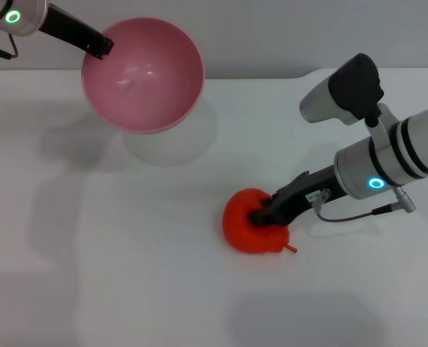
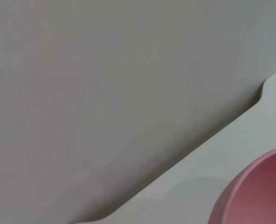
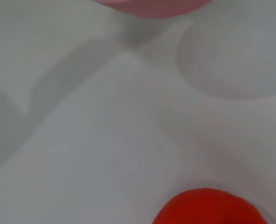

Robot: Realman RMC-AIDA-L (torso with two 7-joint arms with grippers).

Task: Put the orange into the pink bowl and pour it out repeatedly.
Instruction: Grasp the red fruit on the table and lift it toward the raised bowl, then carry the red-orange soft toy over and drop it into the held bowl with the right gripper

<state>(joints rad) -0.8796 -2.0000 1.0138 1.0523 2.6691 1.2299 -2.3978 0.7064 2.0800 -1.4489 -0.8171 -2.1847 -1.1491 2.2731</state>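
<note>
Left gripper [image 1: 102, 47], upper left of frame, clamped on the pink bowl [image 1: 143, 76] rim, bowl lifted off the white bench [image 1: 127, 260] and tipped toward camera, empty. Right gripper [image 1: 261, 215], lower right of centre, closing on the orange [image 1: 249, 230], which sits on the bench.

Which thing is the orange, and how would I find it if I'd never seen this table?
Start at the white table and look toward the robot's right side. There the right gripper is on a small round fruit, the orange, sitting on the tabletop. It is bright red-orange and lumpy, unlike the smooth pink bowl held up by the left gripper.
</note>
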